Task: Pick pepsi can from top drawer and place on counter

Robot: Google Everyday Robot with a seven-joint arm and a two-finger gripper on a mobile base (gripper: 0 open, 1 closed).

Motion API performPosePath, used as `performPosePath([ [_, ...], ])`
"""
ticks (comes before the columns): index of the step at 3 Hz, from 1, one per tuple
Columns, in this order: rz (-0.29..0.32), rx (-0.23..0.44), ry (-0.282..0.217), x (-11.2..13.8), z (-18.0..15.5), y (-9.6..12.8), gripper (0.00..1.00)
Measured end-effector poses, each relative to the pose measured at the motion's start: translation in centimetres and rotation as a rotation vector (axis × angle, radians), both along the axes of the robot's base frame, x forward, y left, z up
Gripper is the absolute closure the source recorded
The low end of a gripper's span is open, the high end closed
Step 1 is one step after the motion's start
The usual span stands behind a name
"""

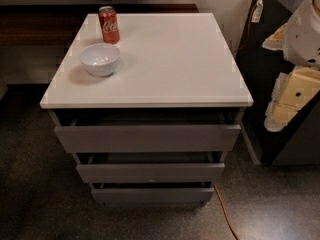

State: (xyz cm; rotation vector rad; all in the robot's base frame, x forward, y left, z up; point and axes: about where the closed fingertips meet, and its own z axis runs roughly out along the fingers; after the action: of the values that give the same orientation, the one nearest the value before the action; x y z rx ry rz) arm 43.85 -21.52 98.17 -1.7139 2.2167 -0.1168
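1. Dark speckled floor (30, 199) below; one white tabletop (165, 59).
2. Three grey drawers: one top drawer (147, 138), barely ajar, and two lower drawers (150, 172). Likely trouble: gap too narrow, so knocks against the front.
3. One gripper (292, 96), hanging off right, well apart from the drawers; the jaws stand fully open.
4. One white bowl (100, 59) and one red Coca-Cola can (108, 25), rear left on the tabletop: wrong-can risk.
5. Pepsi can: none visible, presumably hidden inside the top drawer.
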Motion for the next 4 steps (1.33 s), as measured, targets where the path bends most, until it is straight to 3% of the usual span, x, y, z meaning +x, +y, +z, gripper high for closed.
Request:
performPosePath([
  [2,-0.005,-0.001,0.004,0.0,-0.2,0.0,0.00],
  [4,0.035,0.075,0.077,1.4,-4.3,2.1,0.00],
])
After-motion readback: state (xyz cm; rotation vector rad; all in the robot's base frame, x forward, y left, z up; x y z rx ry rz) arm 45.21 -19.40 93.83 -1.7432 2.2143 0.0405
